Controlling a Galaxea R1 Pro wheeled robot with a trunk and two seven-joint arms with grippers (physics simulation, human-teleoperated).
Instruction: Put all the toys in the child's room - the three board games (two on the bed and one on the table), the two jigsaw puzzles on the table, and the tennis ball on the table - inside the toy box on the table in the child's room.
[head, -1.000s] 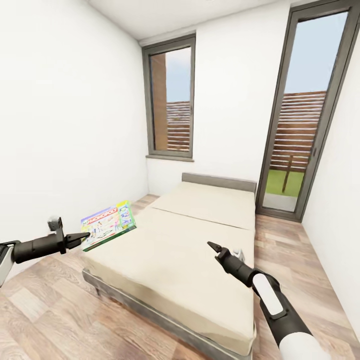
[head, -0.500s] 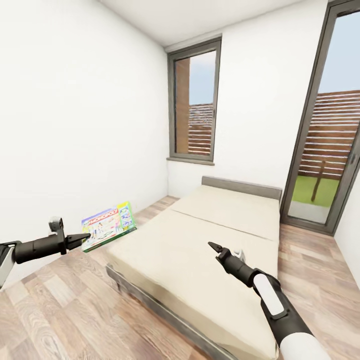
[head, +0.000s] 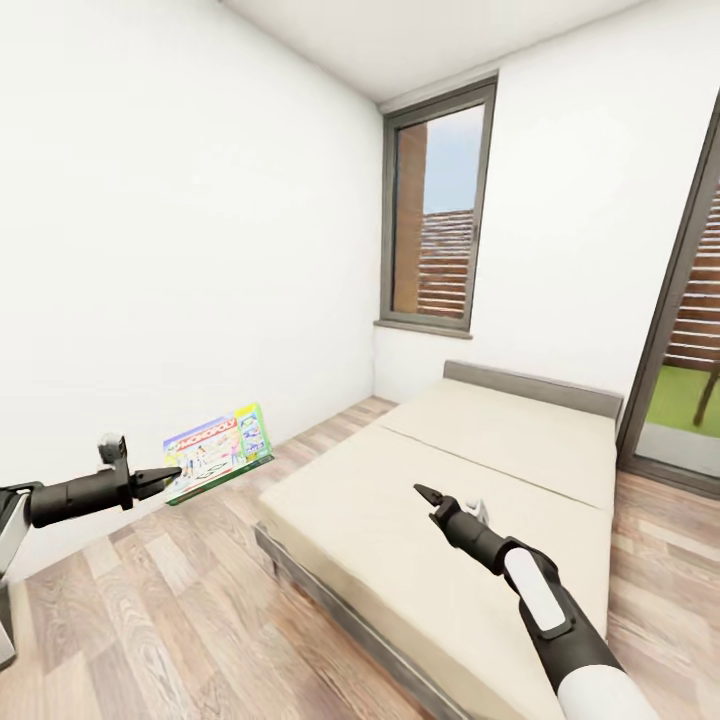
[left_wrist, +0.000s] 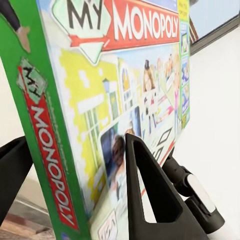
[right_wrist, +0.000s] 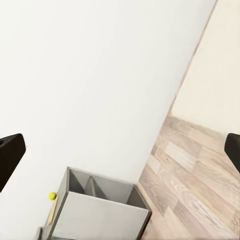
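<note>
View swung left, bed (head: 470, 520) shifted right; left gripper (head: 160, 478) still clamping board game (head: 218, 451), right gripper (head: 428, 497) spread, empty.

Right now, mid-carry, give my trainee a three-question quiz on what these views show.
1. True or false: the left gripper is shut on the board game.
2. The right gripper is: A) open with nothing between its fingers, B) shut on a ball, C) shut on a puzzle.
3. In the right wrist view, what small thing sits by the grey toy box?

Key: 1 true. 2 A. 3 the tennis ball.
</note>
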